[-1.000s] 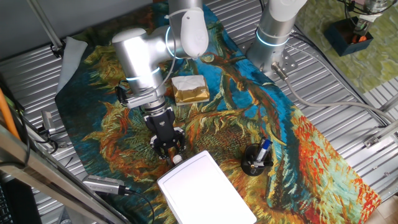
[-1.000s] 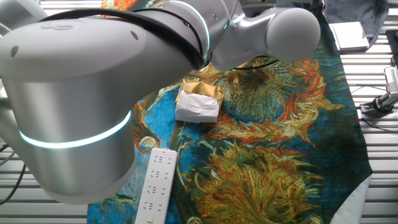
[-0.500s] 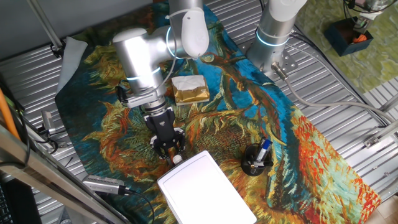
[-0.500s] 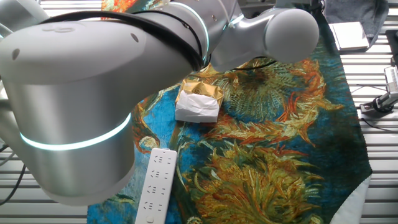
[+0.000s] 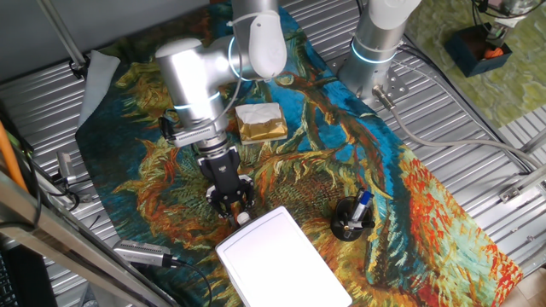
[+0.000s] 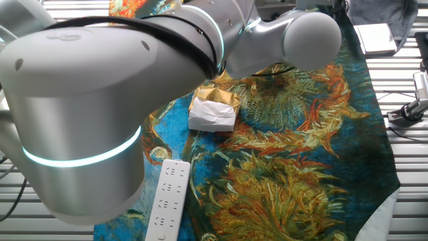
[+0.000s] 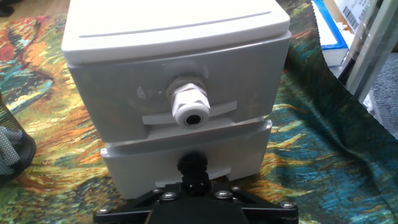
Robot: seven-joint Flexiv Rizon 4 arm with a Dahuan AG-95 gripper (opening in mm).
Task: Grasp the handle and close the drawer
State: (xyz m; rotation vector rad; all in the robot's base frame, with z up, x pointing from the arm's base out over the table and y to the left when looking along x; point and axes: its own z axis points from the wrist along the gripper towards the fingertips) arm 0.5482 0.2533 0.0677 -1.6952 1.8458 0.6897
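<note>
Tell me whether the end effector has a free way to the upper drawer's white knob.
Probably yes. In the hand view the white knob faces the camera with nothing before it. The end effector sits right at the box front, lower, at the bottom drawer's black handle, so it would have to rise.

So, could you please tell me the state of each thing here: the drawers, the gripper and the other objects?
lower drawer: sticks out slightly past the upper one, not fully closed.
upper drawer: pushed in.
gripper: at the lower drawer's black handle; open or shut, cannot tell.
pen cup: upright, pens inside.
tan-and-white block: lying flat on the cloth.
</note>
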